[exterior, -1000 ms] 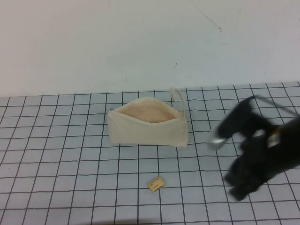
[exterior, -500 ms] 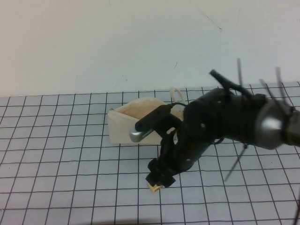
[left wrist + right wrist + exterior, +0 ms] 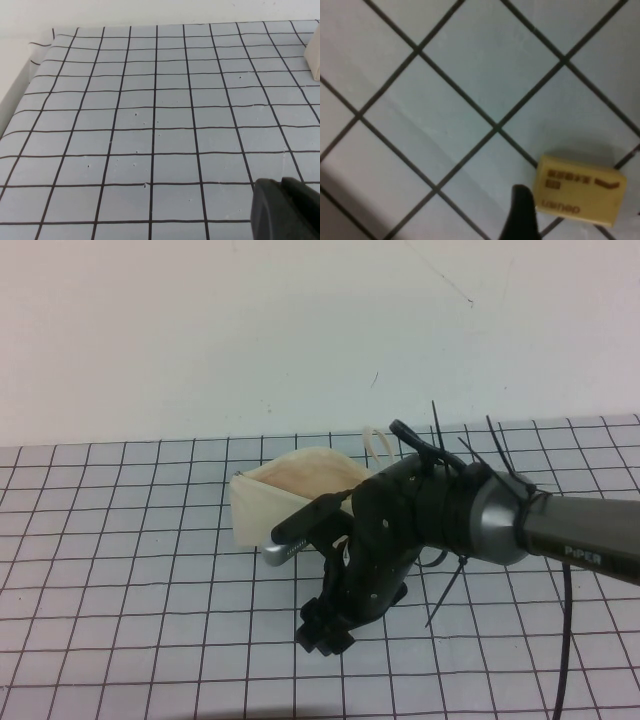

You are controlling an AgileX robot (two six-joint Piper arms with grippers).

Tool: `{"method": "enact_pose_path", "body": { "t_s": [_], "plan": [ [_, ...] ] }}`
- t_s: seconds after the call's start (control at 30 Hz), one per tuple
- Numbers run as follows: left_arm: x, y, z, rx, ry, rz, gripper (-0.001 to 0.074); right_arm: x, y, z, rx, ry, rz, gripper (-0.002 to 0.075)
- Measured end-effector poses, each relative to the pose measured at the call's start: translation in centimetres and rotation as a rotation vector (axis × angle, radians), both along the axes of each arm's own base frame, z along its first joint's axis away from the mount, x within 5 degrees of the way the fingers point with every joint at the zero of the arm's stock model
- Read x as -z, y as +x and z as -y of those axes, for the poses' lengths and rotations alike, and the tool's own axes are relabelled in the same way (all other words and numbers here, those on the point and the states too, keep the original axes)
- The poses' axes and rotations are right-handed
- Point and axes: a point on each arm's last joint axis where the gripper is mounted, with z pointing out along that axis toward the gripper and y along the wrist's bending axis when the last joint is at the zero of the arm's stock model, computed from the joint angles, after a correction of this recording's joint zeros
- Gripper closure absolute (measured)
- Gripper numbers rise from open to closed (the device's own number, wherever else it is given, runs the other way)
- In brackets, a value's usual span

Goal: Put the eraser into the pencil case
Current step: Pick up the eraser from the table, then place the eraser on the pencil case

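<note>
Right arm reaches in from right, bent down; right pincer (image 3: 326,633) low near desk. Left pincer (image 3: 286,210) hovers, only dark edge visible.

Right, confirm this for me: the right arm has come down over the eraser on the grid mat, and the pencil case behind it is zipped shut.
One thing is wrong: the pencil case is open, not zipped shut; the high view shows its peach lining. The rest holds: the right gripper is low over the mat, and the right wrist view shows the eraser lying flat beside a fingertip. The left gripper is parked apart.
</note>
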Motion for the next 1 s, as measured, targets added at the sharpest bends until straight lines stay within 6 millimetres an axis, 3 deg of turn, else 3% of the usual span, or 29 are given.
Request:
{"method": "enact_pose_path", "body": {
  "t_s": [0.23,0.47,0.67,0.8,1.0],
  "plan": [
    [0.0,0.0,0.0,0.0,0.0,0.0,0.0736,0.9,0.0,-0.2,-0.032,-0.008,-0.006,0.0226],
    [0.0,0.0,0.0,0.0,0.0,0.0,0.0736,0.8,0.1,-0.2,-0.038,-0.005,0.001,0.0428],
    [0.0,0.0,0.0,0.0,0.0,0.0,0.0736,0.0,0.0,-0.4,-0.044,-0.03,-0.056,0.0424],
    [0.0,0.0,0.0,0.0,0.0,0.0,0.0736,-3.0,0.5,-1.2,-0.08,-0.025,-0.086,0.0424],
    [0.0,0.0,0.0,0.0,0.0,0.0,0.0736,-10.6,1.7,-2.5,-0.139,0.051,0.03,0.0425]
  ]
}}
